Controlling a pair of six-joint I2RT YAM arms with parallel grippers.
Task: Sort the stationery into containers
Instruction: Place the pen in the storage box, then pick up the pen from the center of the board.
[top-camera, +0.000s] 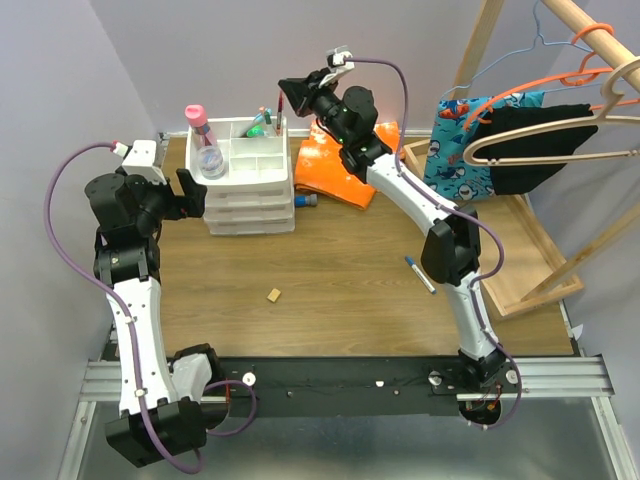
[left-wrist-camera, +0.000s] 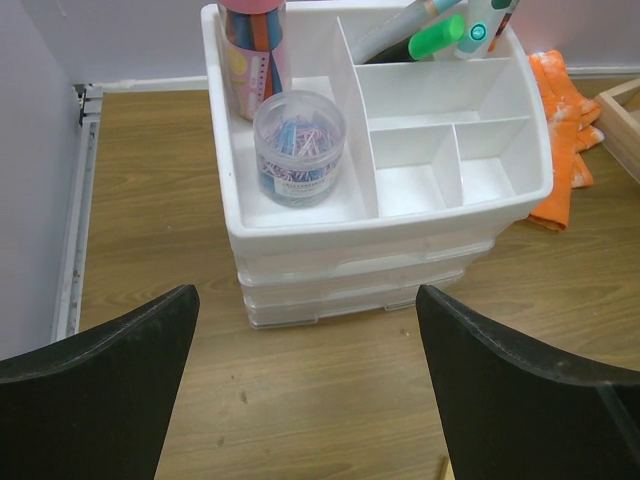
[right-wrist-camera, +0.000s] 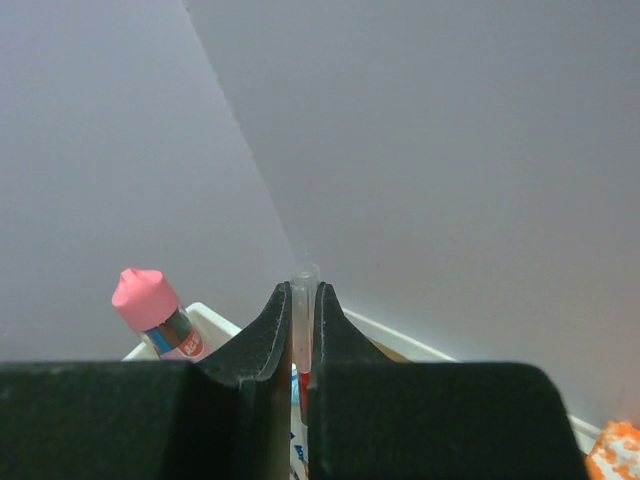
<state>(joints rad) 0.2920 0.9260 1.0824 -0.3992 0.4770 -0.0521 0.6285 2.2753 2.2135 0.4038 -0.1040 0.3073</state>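
Right hand (right-wrist-camera: 304, 312) is pinched tight on a slim pen (right-wrist-camera: 305, 276), upright over the drawer unit's (top-camera: 250, 190) far-right compartment. Light, stiff and probably slick, it suits a mid-barrel grip. Left hand (left-wrist-camera: 305, 300) hangs wide and empty, left of the unit.

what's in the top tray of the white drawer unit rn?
On the left: pink-capped bottle and a clear tub of paper clips. At the back right: green-capped marker and pens, lower ends hidden by the divider. The front compartments look bare.
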